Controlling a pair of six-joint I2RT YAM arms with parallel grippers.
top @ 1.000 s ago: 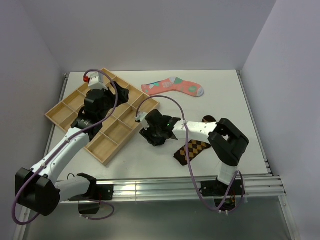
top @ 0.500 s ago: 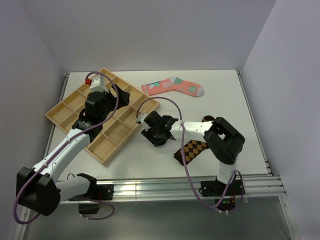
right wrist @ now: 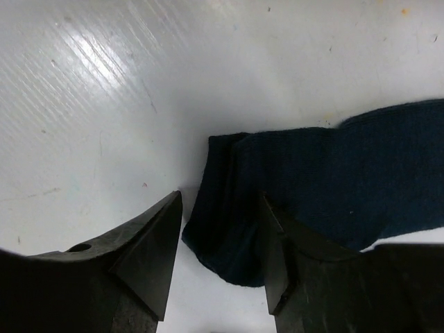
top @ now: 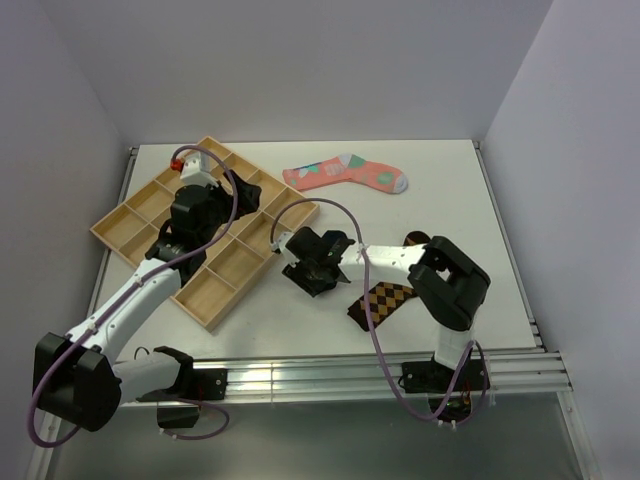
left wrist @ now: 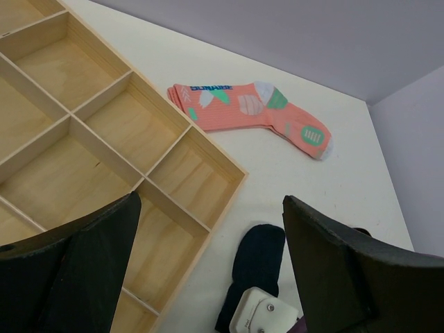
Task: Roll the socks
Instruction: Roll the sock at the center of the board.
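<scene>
The right gripper (right wrist: 220, 208), jaws partly apart, straddles the navy sock (right wrist: 333, 180) at its edge, lower centre of the wrist frame. Closing there may catch one layer only, so the roll slips. The left gripper (left wrist: 211, 208) gapes wide.

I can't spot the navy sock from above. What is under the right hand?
The navy sock lies on the white table under the right hand, one end between its open fingers. From above, the hand covers it.
</scene>
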